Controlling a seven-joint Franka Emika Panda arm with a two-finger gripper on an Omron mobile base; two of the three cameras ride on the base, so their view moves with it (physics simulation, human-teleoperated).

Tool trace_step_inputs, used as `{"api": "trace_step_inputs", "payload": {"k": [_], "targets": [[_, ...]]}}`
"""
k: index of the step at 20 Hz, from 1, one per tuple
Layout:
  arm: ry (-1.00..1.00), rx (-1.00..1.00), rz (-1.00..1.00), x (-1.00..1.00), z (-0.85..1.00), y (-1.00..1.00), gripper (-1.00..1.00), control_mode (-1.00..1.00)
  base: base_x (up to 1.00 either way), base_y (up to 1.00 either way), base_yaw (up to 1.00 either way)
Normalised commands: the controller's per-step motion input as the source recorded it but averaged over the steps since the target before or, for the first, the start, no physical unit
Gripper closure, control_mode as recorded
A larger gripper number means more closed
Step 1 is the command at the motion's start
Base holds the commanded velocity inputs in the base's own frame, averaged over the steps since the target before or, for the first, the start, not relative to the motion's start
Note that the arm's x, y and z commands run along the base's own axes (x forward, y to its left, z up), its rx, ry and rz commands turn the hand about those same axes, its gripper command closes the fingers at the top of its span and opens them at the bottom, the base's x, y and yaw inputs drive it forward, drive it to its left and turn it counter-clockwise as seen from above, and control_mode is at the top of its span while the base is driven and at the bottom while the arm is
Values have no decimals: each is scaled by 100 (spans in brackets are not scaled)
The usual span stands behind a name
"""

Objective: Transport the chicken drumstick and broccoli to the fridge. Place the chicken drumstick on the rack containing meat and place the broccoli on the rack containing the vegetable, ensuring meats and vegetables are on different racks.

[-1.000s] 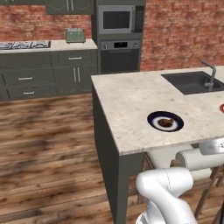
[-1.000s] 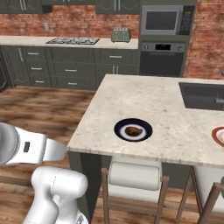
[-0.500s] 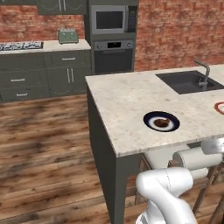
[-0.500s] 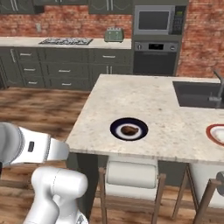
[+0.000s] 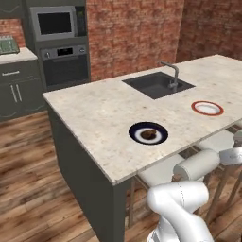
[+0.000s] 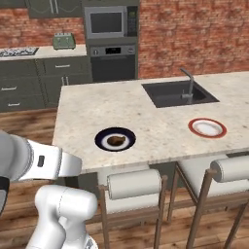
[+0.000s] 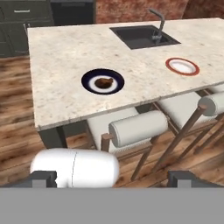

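Reddish-brown chicken drumstick (image 7: 103,82) — dark-rimmed plate (image 7: 89,78)

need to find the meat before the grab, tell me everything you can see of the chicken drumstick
The small dark reddish-brown chicken drumstick is a rounded, slightly lumpy piece lying flat in the white centre of a round plate with a dark navy rim. The plate sits on the speckled beige stone island counter, near its front edge, above a white cushioned stool. Only the plate touches the drumstick. Both base views show it too. Finer surface detail is too small to tell.
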Motion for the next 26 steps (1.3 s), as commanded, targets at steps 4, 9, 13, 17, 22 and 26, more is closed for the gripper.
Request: {"api": "trace_step_inputs", "payload": {"k": [4, 9, 13, 17, 22, 26], "targets": [[0, 0, 0, 0, 0, 0, -100, 100, 100, -10, -56], [0, 0, 0, 0, 0, 0, -100, 100, 83, -4, -32], [0, 0, 0, 0, 0, 0, -100, 100, 60, 5, -1], [0, 0, 0, 0, 0, 0, -100, 100, 59, 0, 0], [0, 0, 0, 0, 0, 0, -100, 100, 58, 0, 0], [0, 0, 0, 0, 0, 0, -100, 100, 60, 0, 0]]}}
